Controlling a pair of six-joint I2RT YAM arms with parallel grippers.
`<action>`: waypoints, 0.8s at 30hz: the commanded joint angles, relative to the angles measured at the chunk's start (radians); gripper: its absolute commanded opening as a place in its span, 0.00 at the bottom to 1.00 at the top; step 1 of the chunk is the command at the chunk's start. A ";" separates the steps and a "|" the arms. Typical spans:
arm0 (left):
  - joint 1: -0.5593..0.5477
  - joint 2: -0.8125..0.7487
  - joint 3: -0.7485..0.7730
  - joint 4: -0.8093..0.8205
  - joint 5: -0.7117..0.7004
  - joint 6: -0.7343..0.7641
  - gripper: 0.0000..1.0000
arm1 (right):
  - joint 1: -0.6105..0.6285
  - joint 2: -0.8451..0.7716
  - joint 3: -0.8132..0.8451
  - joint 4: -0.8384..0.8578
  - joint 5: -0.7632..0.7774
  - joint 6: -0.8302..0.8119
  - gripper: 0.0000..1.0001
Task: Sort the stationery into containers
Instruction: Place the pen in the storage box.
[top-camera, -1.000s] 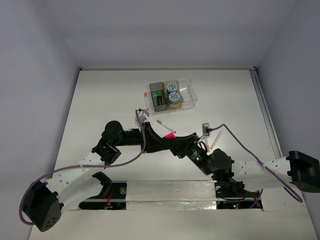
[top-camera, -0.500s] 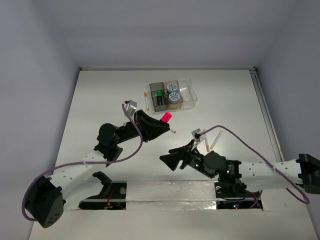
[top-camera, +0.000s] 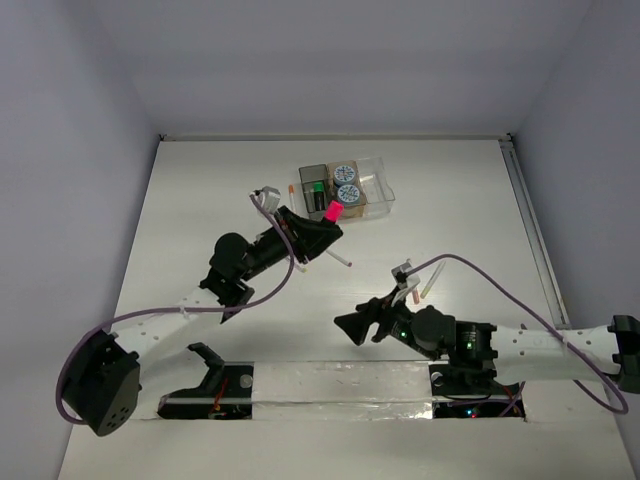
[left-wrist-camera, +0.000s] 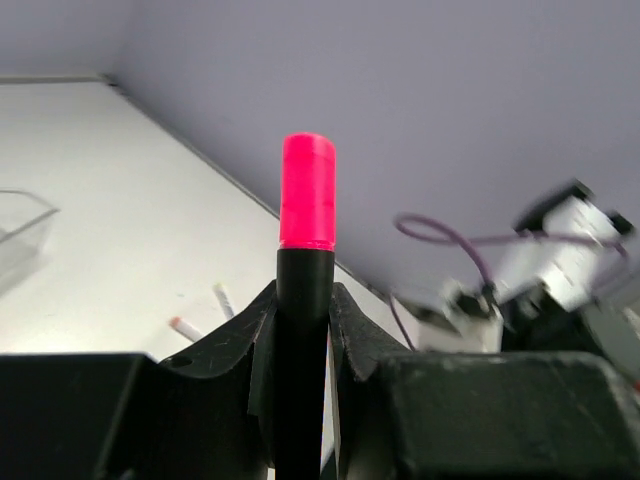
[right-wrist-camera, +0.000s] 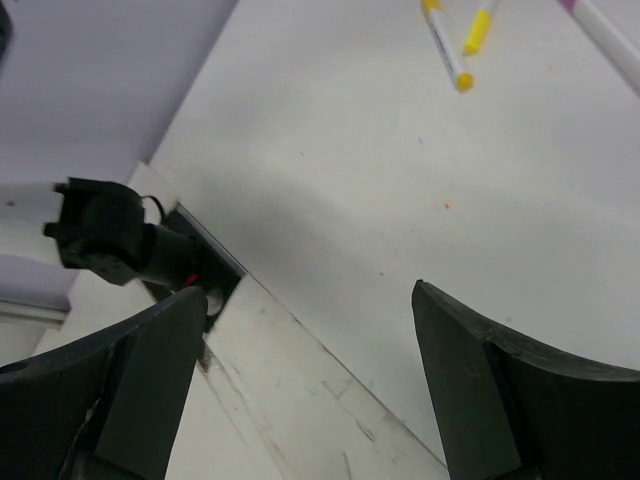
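My left gripper (top-camera: 322, 226) is shut on a black marker with a bright pink cap (top-camera: 333, 211), held just off the near left corner of the containers (top-camera: 378, 205). In the left wrist view the marker (left-wrist-camera: 306, 190) stands upright between the jaws of that gripper (left-wrist-camera: 303, 320). The dark grey bin (top-camera: 313, 172) holds a black marker with a green cap. The amber bin holds two blue-white tape rolls (top-camera: 347, 184). My right gripper (top-camera: 348, 323) is open and empty near the front edge; it also shows in the right wrist view (right-wrist-camera: 310, 330).
An orange-capped pen (top-camera: 292, 197) lies left of the bins. A white pen (top-camera: 341, 260) lies below the left gripper. Yellow-capped pens (right-wrist-camera: 446, 46) and a magenta-capped pen (right-wrist-camera: 605, 38) lie on the table beyond the right gripper, near the centre in the top view (top-camera: 415, 287).
My left gripper has carried the pink-capped marker up and right, close to the bins. My right gripper has drawn back toward the near edge, still open.
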 joint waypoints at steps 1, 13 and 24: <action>0.006 0.048 0.100 -0.052 -0.212 0.016 0.00 | -0.013 -0.018 -0.030 -0.084 0.020 0.027 0.90; 0.101 0.507 0.393 -0.252 -0.477 -0.062 0.00 | -0.042 0.008 -0.047 -0.085 -0.089 -0.011 0.91; 0.110 0.746 0.594 -0.355 -0.643 -0.103 0.00 | -0.042 -0.016 -0.071 -0.094 -0.129 -0.019 0.91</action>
